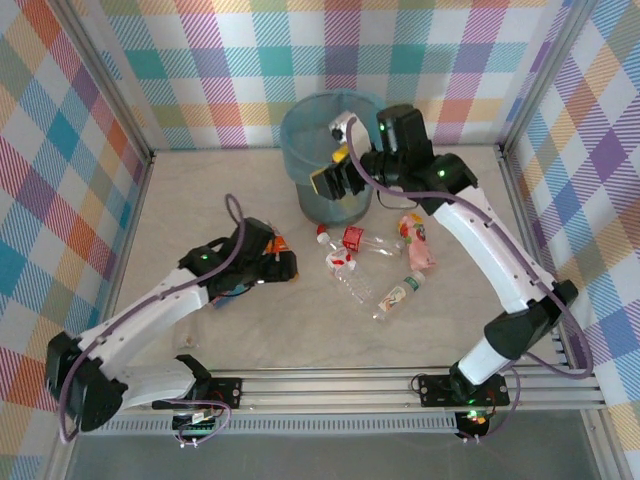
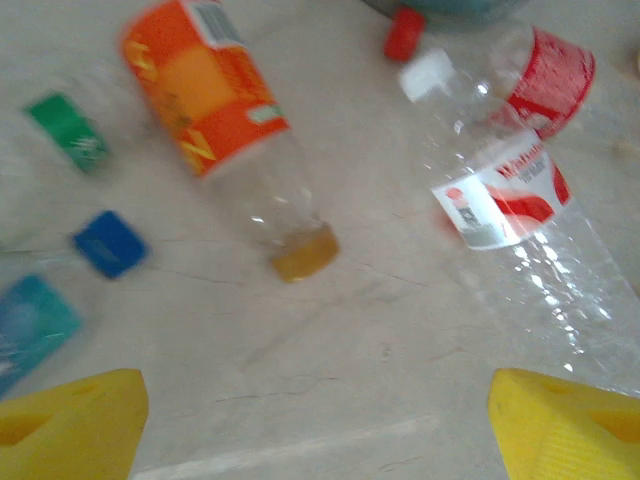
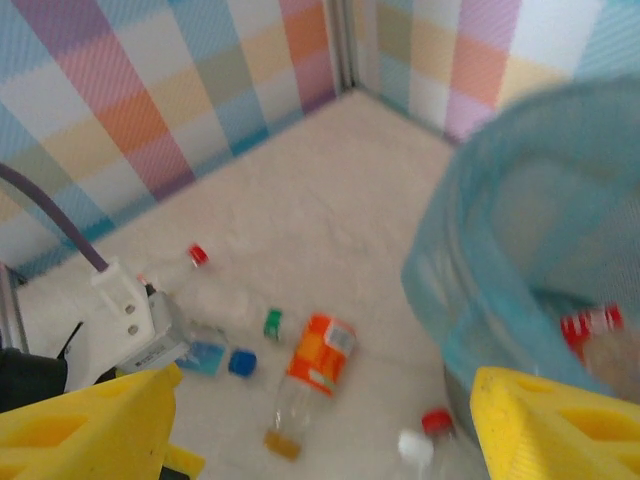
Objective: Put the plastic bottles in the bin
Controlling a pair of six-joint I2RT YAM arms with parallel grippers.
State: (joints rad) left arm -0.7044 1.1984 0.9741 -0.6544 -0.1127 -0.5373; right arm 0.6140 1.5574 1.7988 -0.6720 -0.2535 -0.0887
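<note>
The left gripper [image 2: 315, 425], wide and empty, hovers near a lying clear plastic bottle with orange label [image 2: 205, 95]. The right gripper [image 3: 320, 430], wide and empty too, hangs beside the round blue-lined bin [image 3: 470, 260].

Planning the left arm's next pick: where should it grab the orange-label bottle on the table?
I'd take the orange-label bottle across its clear midsection, just past the label, with the left tool coming straight down. It lies flat on the table, with bare surface either side for the fingers.

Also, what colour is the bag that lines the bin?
Light blue and see-through; the bag shows best in the right wrist view.
</note>
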